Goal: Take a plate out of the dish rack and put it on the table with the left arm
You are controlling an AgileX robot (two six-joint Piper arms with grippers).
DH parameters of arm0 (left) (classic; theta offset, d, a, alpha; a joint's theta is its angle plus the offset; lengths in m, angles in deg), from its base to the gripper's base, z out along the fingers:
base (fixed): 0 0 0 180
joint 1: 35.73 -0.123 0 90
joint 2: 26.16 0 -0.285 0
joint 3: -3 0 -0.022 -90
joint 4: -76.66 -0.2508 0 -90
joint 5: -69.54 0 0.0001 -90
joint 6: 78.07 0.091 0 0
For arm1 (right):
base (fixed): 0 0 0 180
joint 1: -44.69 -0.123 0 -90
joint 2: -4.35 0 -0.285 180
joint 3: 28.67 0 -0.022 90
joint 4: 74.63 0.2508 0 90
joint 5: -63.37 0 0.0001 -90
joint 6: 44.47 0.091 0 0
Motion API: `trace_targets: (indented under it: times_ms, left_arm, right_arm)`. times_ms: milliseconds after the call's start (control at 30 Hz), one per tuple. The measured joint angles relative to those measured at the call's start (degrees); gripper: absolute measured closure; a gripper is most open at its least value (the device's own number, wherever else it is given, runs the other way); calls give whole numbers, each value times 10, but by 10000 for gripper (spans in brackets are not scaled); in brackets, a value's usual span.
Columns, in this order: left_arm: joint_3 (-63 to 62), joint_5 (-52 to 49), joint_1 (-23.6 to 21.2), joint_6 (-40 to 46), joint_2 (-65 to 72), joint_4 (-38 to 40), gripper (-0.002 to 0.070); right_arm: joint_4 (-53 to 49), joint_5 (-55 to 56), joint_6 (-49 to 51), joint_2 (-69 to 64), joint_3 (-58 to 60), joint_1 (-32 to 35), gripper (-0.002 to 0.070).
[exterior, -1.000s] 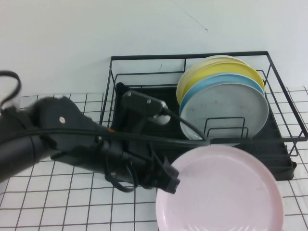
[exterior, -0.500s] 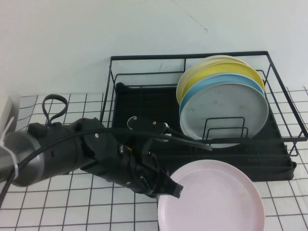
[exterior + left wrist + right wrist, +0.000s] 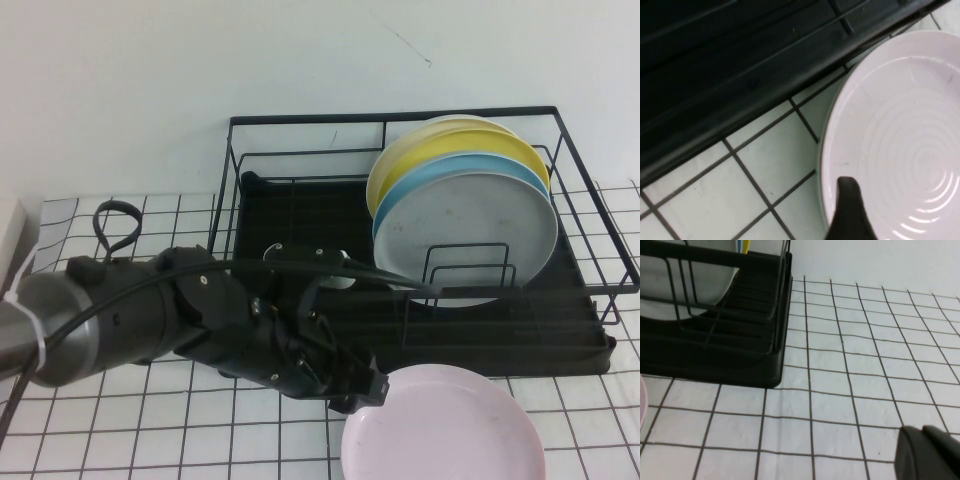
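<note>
**Pink plate down on the grid, claw at its rim**

We are looking at the round pale pink plate [image 3: 445, 425] lying flat on the white, black-gridded table [image 3: 130, 440], just in front of the large black wire dish rack [image 3: 300, 215] and clear of its drip tray. The left gripper [image 3: 368, 388], at the end of the bulky black left arm [image 3: 150, 325], is sitting at the plate's far-left rim. In the left wrist view one dark fingertip [image 3: 847, 212] is overlapping the plate's edge; the other finger is out of sight, so we cannot tell from here whether the claw is spread or closed. The right gripper [image 3: 930, 452] is showing only as a dark corner low over bare table to the right of the rack, and it is shut.

We are judging the placement as nearly done. The risk is in the pull-away: a finger catching the raised rim could drag or tip the plate, or nudge it against the rack's base. Four other plates, cream, yellow, blue and grey [image 3: 470, 235], are standing upright in the rack nearby; a high swing of the arm could knock them.
</note>
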Motion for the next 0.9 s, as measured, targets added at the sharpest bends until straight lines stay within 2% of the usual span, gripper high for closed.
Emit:
trace_targets:
  times_ms: [167, 300, 400, 467, 567, 767, 900]
  left_arm:
    - [0, -3, 0, -13, -24, 1, 319]
    - [0, -6, 0, -15, -61, 1, 462]
    - [0, -8, 0, -19, -107, -1, 601]
    - [0, -7, 0, -19, -150, -13, 644]
    - [0, 5, 0, -20, -219, -52, 665]
    - [0, 25, 0, -20, -335, -179, 673]
    - [0, 25, 0, -20, -379, -189, 674]
  right_arm:
    - [0, 0, 0, 0, 0, 0, 679]
    - [0, 0, 0, 0, 0, 0, 679]
    - [0, 0, 0, 0, 0, 0, 679]
    - [0, 0, 0, 0, 0, 0, 679]
    - [0, 0, 0, 0, 0, 0, 679]
    - [0, 0, 0, 0, 0, 0, 679]
    - [0, 0, 0, 0, 0, 0, 679]
